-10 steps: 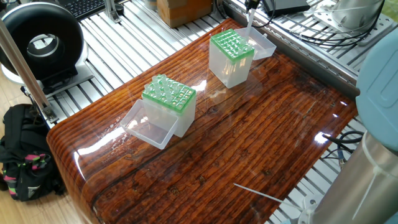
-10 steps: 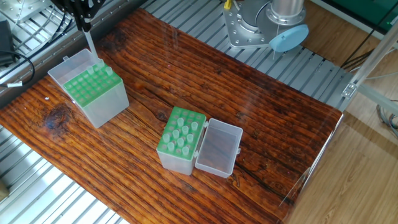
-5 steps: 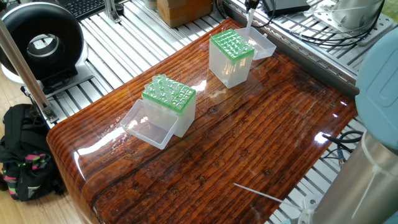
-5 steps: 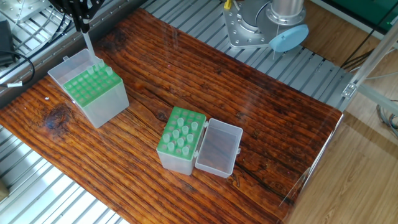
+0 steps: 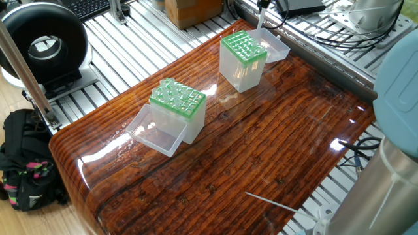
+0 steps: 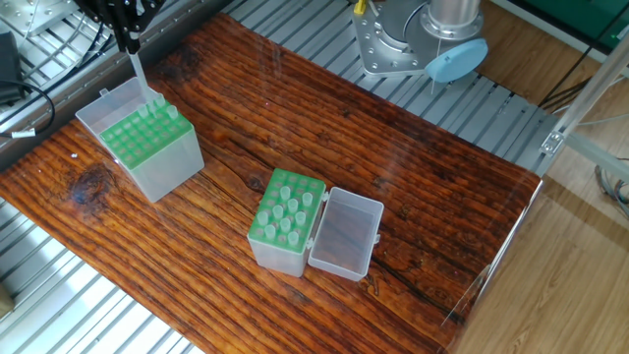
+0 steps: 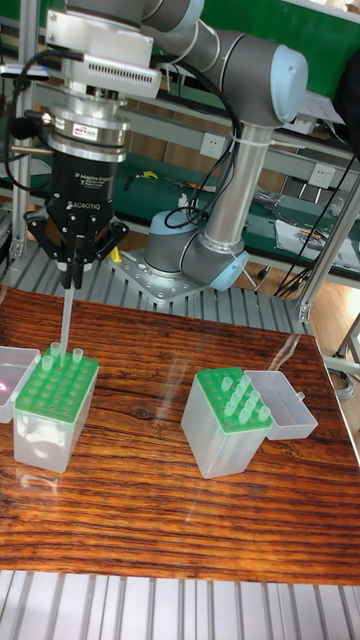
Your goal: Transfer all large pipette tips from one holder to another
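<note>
Jaws (image 7: 72, 270) clamped on one tip (image 7: 65, 318) above the far box (image 7: 52, 412).
I saw the slim translucent tip hang upright, narrow end down, over that green-topped box near the desk (image 6: 413, 177) edge. More tips (image 6: 288, 211) stood in the near box (image 6: 285, 224). Glossy wood lay open between the boxes.

The claw (image 6: 130, 41) is cut off by the top edge in both fixed table views.
</note>
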`<state>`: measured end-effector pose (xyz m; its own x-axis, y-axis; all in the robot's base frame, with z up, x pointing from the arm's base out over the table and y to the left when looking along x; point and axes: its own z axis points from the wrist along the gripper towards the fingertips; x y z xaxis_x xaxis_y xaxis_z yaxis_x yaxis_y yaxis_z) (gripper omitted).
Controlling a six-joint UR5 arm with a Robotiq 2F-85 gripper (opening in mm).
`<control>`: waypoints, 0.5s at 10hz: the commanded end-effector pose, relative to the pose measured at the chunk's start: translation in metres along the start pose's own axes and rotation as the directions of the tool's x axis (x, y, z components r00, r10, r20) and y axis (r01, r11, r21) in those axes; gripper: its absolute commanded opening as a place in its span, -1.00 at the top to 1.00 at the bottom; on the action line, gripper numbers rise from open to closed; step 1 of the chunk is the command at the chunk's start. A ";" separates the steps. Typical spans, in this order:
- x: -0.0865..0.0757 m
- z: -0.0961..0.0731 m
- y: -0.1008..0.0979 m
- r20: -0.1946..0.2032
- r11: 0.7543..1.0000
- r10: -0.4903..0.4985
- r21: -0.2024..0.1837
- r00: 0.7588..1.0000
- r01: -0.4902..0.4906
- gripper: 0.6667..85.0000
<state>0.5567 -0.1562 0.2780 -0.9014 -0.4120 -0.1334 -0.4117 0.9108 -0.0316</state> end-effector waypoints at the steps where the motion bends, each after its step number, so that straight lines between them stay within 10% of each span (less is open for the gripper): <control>1: 0.000 -0.003 0.005 0.009 1.000 0.004 -0.010 1.000 -0.003 0.85; 5: 0.005 -0.003 0.011 -0.010 0.999 0.027 -0.021 1.000 -0.027 0.83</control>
<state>0.5490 -0.1524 0.2790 -0.9088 -0.3988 -0.1227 -0.3997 0.9165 -0.0187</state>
